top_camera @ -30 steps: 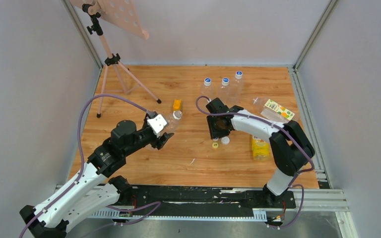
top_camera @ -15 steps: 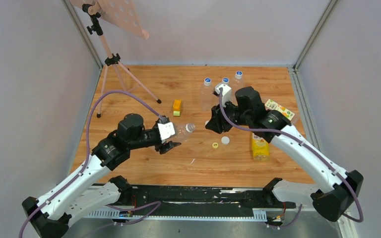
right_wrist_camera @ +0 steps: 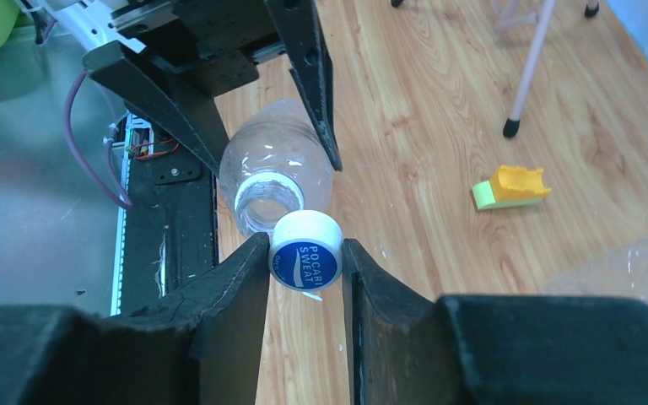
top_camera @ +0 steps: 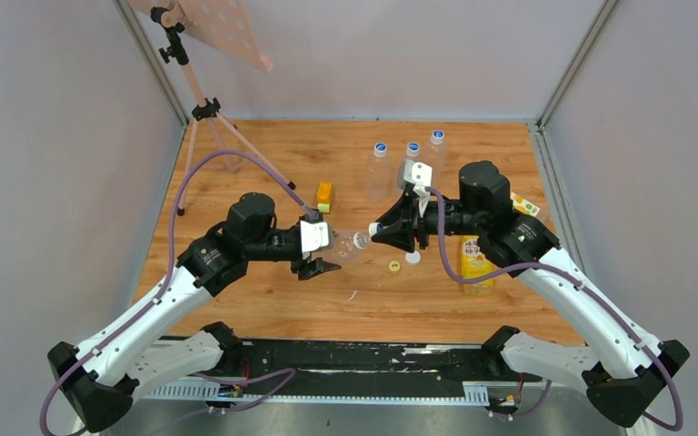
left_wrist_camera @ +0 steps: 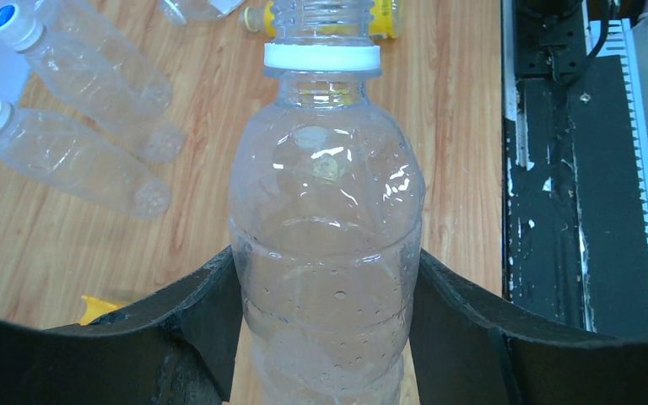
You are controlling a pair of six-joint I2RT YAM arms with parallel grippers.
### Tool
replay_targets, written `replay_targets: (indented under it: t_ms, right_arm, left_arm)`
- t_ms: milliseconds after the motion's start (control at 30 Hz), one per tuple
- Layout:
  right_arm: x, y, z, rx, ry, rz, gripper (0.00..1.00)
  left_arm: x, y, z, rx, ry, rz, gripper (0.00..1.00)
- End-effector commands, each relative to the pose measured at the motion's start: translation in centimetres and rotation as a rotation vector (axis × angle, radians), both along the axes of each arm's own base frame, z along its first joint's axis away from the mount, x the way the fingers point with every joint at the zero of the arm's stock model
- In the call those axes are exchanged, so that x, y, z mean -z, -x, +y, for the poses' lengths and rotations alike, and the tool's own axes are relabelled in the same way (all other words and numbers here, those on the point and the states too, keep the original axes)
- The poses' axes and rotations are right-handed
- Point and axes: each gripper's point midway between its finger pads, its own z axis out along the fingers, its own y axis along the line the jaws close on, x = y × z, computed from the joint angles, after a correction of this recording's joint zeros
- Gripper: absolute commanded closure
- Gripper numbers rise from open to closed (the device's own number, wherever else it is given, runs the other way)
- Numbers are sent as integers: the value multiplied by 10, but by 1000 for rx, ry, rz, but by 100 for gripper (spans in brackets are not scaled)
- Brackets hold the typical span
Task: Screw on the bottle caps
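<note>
Clamping clear bottle (left_wrist_camera: 325, 219) in left gripper (top_camera: 327, 248), neck (left_wrist_camera: 321, 21) aimed rightward for access. Pinching blue cap (right_wrist_camera: 307, 257) in right gripper (top_camera: 380, 232) just off that neck; not yet threaded.

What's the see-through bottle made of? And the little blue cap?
The clear bottle looks like thin, glossy plastic: the wooden tabletop shows through it and bright glints sit on its dimpled sides. The blue-and-white cap looks like stiffer, solid plastic, smooth and less shiny, with printed letters; nothing shows through it.
</note>
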Motion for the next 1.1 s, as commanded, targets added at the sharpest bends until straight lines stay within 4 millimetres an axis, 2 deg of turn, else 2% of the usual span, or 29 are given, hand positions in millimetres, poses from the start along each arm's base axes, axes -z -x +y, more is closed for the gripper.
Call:
replay_targets:
  t_ms: [0,600,1067]
  right_arm:
    - [-21,15,8,-149,-67,-158,87]
    - [-9,32,10,-262,-58,-154,88]
    - [16,24,19,-262,23,-152,89]
  left_arm:
    - [-29,7,-8,72,60,-45,50]
    - [-40,6,-12,66,80,-28,52]
    - [-36,14,-8,119,-17,25,52]
